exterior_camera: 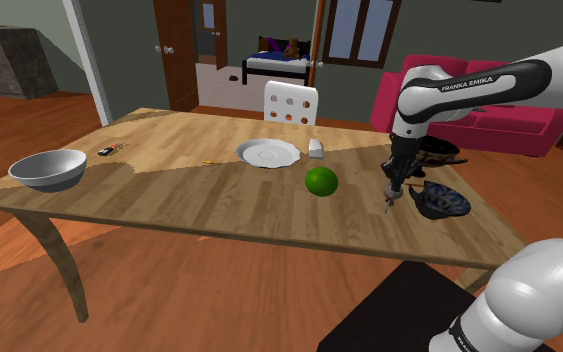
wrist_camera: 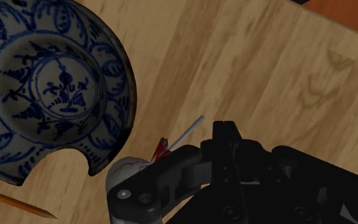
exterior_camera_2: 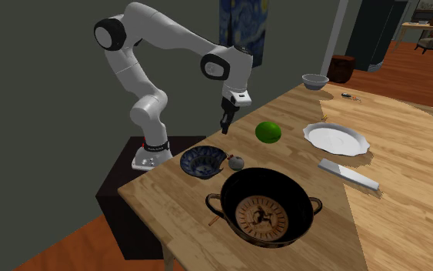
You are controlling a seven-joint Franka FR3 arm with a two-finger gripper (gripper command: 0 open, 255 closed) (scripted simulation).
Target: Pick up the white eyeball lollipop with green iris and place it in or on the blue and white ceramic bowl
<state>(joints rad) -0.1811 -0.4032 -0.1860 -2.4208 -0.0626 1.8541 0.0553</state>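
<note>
Now claw (exterior_camera_2: 224,128) hovers above eyeball lollipop (exterior_camera_2: 236,162), not holding it; lollipop beside blue-white bowl (exterior_camera_2: 201,162); claw opening unclear.

A home: wooden dining table (exterior_camera: 219,200), red sofa (exterior_camera: 509,125), bed (exterior_camera: 274,65) beyond doorway.

Wood floor (exterior_camera: 9,115); crimson sofa (exterior_camera: 509,125); white chair (exterior_camera: 291,100); bed (exterior_camera: 279,65) beyond doorway; dark grey walls (exterior_camera_2: 38,154).
</note>
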